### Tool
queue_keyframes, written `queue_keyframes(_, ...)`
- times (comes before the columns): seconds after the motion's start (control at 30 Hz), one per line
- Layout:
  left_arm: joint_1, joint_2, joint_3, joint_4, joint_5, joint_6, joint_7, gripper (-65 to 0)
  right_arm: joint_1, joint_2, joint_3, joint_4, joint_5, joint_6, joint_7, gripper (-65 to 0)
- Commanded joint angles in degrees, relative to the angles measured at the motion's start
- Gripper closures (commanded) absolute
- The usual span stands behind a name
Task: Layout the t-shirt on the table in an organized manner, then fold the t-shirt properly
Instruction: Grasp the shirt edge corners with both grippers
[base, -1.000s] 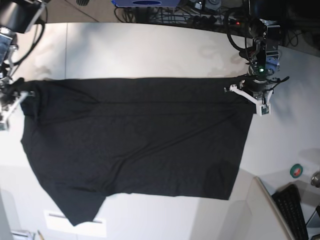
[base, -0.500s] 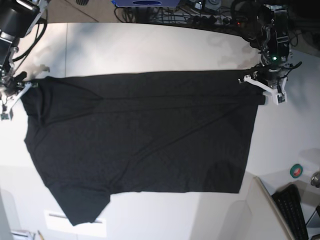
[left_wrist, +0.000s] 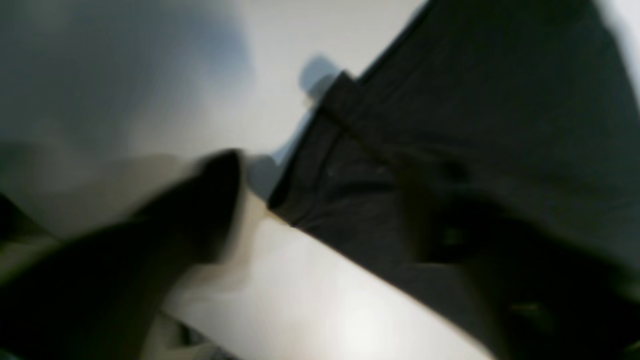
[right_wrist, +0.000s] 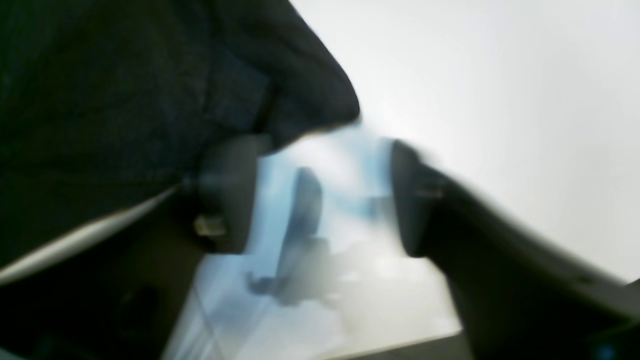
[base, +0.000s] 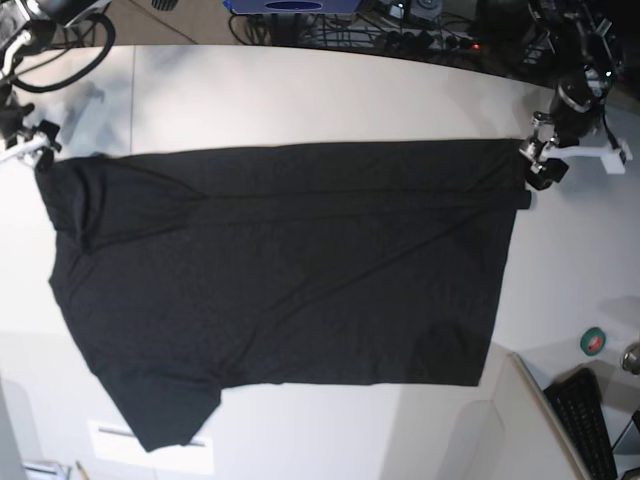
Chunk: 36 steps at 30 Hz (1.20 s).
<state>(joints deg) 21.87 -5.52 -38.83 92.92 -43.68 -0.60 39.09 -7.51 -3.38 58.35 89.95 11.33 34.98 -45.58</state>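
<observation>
The black t-shirt (base: 280, 270) lies spread out flat on the white table (base: 300, 95); it fills most of the middle of the table in the base view; its top edge runs almost straight from one side to the other, and a long soft crease runs across it just below that edge; one sleeve (base: 165, 410) sticks out at the bottom near the front edge of the table; no print shows on the side that faces up

The left gripper (base: 545, 160) is at the shirt's top corner on the right side of the base view, just past the cloth; in the left wrist view the picture is blurry, but its two dark fingers (left_wrist: 200, 200) stand apart with the shirt's black corner between them; the shirt's corner (left_wrist: 345, 85) lies on the table below them and is not pinched; this gripper is open and holds nothing

The right gripper (base: 25, 145) is at the shirt's other top corner, on the left side of the base view; in the right wrist view its fingers (right_wrist: 227, 195) are wide apart with bare table between them; the black cloth (right_wrist: 125, 90) sits beside one finger and not between the two; this gripper is open too and holds nothing

A small green roll of tape (base: 594, 342) and a black keyboard (base: 590, 420) sit far off near the right corner
</observation>
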Motion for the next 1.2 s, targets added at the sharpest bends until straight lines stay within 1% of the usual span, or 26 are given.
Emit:
queue_keyframes(0.0,0.59,-0.33,-0.34,-1.1,-3.04,-1.55,-0.28,-62.5,-0.1,0.43,0.86,0.29,2.51,1.28,0.62,-45.2)
queue_keyframes(0.03,0.59,-0.5,-0.34,-2.77,-4.8,-2.17,-0.28,-65.0,-0.45,0.43,1.3,0.03,4.01,2.34,0.53,-44.7)
queue_keyframes(0.13,-0.73,-0.94,-0.16,-7.17,-5.24,-3.49,-0.28,-64.5,-0.98,0.08,1.65,0.03,4.97,4.71,0.35,-40.4)
queue_keyframes(0.23,-2.66,-0.94,-0.16,-11.12,-5.24,-4.98,-0.28,-61.9,-0.98,-0.01,1.74,-1.38,5.06,4.8,0.35,-39.6)
queue_keyframes(0.37,-5.38,-0.85,-0.16,-14.38,-5.24,-5.07,-0.28,-60.1,0.34,0.43,1.92,-7.01,5.06,4.8,0.62,-39.6)
queue_keyframes(0.5,-7.23,-0.85,-0.07,-15.96,-5.24,-5.07,-0.28,-60.1,4.3,0.52,7.37,-13.07,5.06,4.8,0.62,-39.2)
queue_keyframes(0.63,-8.64,-1.21,-0.07,-19.74,-5.24,-5.07,-0.28,-60.1,7.9,3.68,8.95,-20.81,5.06,4.8,1.06,-39.2)
queue_keyframes(0.73,-9.34,-1.21,-0.07,-21.5,-5.24,-5.16,-0.28,-59.9,9.84,6.23,8.95,-27.58,5.06,4.8,4.22,-39.0)
queue_keyframes(0.83,-9.52,-1.21,-0.07,-22.2,-5.24,-5.16,-0.37,-59.9,10.72,7.46,8.95,-32.41,5.15,4.8,6.95,-39.0)
queue_keyframes(0.93,-9.52,-1.38,3.09,-22.2,-5.24,-5.16,-0.54,-58.7,10.98,7.73,8.95,-33.73,5.15,4.8,7.56,-38.9)
queue_keyframes(0.97,-9.52,-1.73,4.32,-22.2,-5.24,-5.16,-0.54,-55.6,11.07,7.73,8.95,-33.82,5.15,4.8,7.56,-38.9)
queue_keyframes(1.0,-9.52,-1.91,5.29,-22.2,-5.24,-5.16,-0.54,-50.2,11.42,7.73,8.95,-33.91,5.15,4.8,7.56,-37.8)
queue_keyframes(1.03,-9.6,-2.0,6.08,-22.29,-5.24,-5.16,-0.54,-43.3,11.77,7.73,8.95,-34.0,5.15,4.8,7.56,-34.8)
queue_keyframes(1.07,-9.78,-2.0,6.61,-22.29,-5.24,-5.16,-0.54,-36.2,11.95,7.73,8.95,-34.0,5.15,4.8,7.56,-30.3)
queue_keyframes(1.1,-10.31,-2.0,6.78,-22.29,-5.24,-5.16,-0.54,-28.3,11.95,7.73,8.95,-34.0,5.15,4.8,7.56,-24.5)
queue_keyframes(1.17,-10.75,-2.0,6.78,-22.81,-5.24,-5.16,-0.54,-8.2,12.12,7.73,8.95,-34.0,5.15,4.8,7.65,-6.6)
